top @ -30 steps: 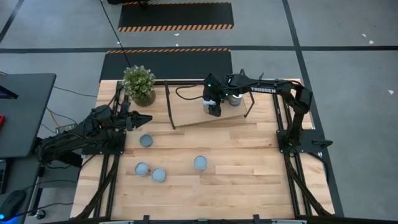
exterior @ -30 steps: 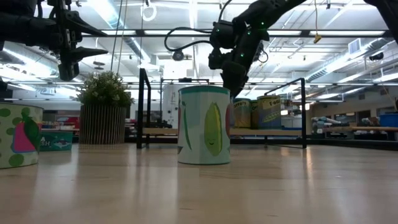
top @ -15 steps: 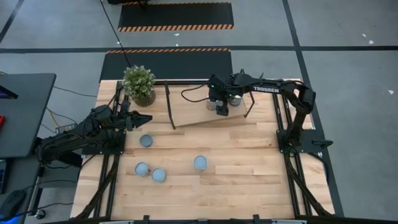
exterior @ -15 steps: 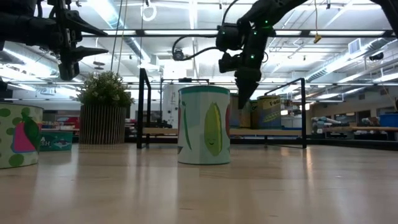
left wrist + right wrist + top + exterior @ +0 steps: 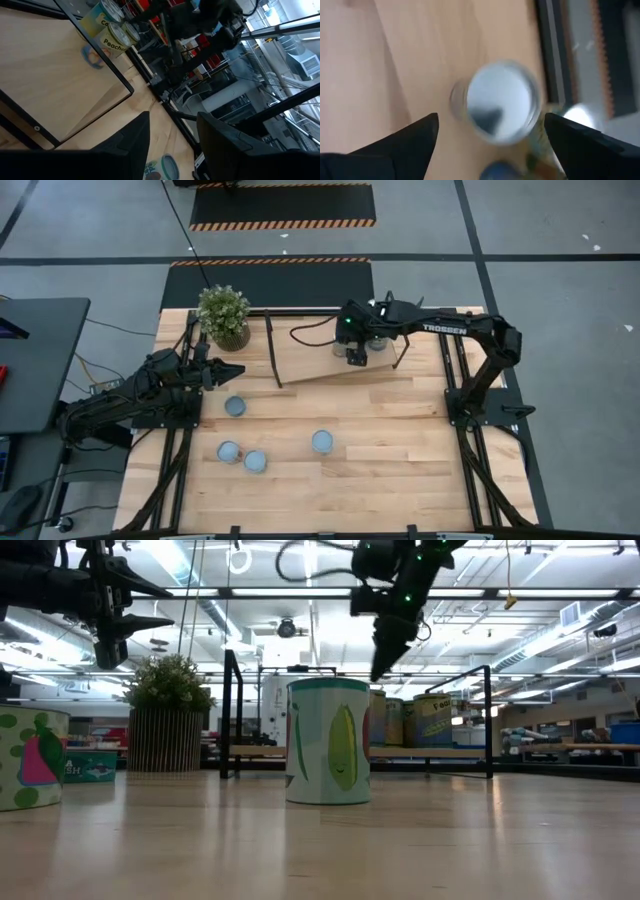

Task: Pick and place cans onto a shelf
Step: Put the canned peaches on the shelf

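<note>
Can (image 5: 501, 102) stands on shelf (image 5: 395, 55) below open right claw (image 5: 490, 131).

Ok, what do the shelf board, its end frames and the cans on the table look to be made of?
The tilted light rectangular shelf board looks like pale unpainted plywood with a matte face and faint grain. Its thin black end frames look like bent metal rod, probably painted. The small round cans appear metal, with bluish-grey sheen on the tops; the green can with a corn picture carries a printed, likely paper, label.
</note>
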`<state>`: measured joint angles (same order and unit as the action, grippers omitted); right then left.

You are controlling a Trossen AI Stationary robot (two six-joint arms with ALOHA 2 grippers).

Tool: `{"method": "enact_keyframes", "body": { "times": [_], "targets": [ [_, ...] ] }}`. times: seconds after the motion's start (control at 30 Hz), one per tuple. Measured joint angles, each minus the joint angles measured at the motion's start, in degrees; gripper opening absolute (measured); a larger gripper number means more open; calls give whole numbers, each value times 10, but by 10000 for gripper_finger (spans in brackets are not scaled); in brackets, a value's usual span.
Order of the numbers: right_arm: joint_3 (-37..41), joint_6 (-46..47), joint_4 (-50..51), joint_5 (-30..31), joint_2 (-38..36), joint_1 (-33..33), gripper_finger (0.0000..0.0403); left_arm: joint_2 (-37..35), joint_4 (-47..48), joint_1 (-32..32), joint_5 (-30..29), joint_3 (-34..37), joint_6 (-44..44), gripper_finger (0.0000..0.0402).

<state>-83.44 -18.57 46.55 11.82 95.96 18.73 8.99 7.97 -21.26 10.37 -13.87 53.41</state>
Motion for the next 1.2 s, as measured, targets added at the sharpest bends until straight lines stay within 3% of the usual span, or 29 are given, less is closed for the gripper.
{"method": "enact_keyframes", "body": {
  "times": [0.33, 0.57, 0.8, 0.97, 1.2],
  "targets": [
    [0, -61, -136, 55, 56, -15, 370, 0, 0, 0, 0, 0, 0, 169],
    [0, -68, -79, 108, 78, -24, 367, 0, -4, 0, 0, 0, 3, 169],
    [0, -46, -11, 203, 76, -35, 356, 0, -4, 0, 0, 0, 0, 169],
    [0, -37, 7, 205, 66, -48, 350, 0, -4, 0, 0, 0, 0, 169],
    [0, -65, -66, 198, 60, -69, 350, 0, -5, 0, 0, 0, 0, 169]
  ]
}}
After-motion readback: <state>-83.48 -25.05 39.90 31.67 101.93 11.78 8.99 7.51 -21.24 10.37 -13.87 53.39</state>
